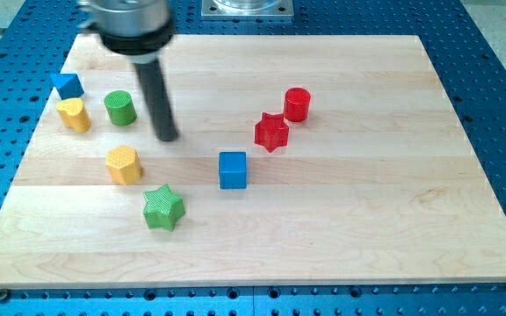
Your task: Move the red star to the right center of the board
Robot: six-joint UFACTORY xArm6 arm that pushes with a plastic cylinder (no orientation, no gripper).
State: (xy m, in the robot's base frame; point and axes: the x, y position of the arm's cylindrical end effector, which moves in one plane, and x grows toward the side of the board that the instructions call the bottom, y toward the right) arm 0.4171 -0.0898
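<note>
The red star lies a little right of the board's middle, just below and left of a red cylinder. My tip rests on the board well to the left of the star, right of a green cylinder and above a yellow hexagonal block. It touches no block.
A blue cube sits below and left of the star. A green star lies lower left. A blue triangular block and a yellow block sit at the far left. The wooden board lies on a blue perforated table.
</note>
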